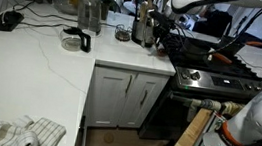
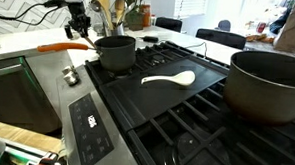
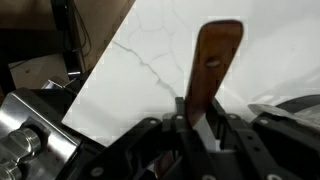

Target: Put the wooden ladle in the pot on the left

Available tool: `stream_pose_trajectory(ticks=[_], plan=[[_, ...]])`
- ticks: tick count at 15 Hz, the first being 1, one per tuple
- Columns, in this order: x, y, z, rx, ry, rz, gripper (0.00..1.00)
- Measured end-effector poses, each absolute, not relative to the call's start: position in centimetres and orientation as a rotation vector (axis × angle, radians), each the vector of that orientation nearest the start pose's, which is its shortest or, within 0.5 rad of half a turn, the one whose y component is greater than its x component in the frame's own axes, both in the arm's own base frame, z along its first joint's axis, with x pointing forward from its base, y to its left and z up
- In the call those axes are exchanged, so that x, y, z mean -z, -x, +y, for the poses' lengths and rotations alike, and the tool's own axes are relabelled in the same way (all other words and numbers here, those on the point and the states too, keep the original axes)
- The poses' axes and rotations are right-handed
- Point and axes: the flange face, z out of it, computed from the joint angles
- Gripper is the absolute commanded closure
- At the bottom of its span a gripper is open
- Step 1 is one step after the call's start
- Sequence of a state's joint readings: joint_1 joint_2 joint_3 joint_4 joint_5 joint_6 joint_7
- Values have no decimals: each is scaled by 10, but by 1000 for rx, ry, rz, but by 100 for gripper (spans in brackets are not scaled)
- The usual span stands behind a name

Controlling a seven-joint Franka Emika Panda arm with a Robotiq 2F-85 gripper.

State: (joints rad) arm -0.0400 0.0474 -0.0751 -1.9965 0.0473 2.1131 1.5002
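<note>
My gripper (image 3: 190,125) is shut on the wooden ladle (image 3: 213,55), a brown flat handle with a small hole. The handle sticks out past the fingertips over the white counter. In both exterior views the gripper (image 2: 78,29) (image 1: 150,27) hangs beside the steel utensil canister (image 1: 142,28), just off the stove's edge. The ladle is hard to make out in those views. The small dark pot (image 2: 116,53) with an orange-brown handle (image 2: 61,47) stands on the stove's left burner, near and in front of the gripper.
A white spoon (image 2: 170,79) lies on the stove's black griddle plate. A large dark pot (image 2: 270,86) stands at the right. Wooden utensils stand in the canister (image 2: 103,8). Stove knobs (image 2: 71,77) line the front. Appliances (image 1: 89,7) and a cloth (image 1: 18,132) sit on the white counter.
</note>
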Motion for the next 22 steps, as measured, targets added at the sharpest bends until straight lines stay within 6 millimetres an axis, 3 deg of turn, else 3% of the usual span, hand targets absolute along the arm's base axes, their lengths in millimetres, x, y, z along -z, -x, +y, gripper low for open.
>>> stream_pose_trajectory(ticks=[9, 18, 19, 20, 22], plan=[[-378, -591, -32, -48, 2202, 2260, 94], [-348, -610, -17, -15, 2260, 2242, 94], [-347, -611, -16, -2, 2260, 2235, 49], [-348, -612, -16, 9, 2259, 2229, 48], [-349, -614, -16, 28, 2254, 2220, 34]])
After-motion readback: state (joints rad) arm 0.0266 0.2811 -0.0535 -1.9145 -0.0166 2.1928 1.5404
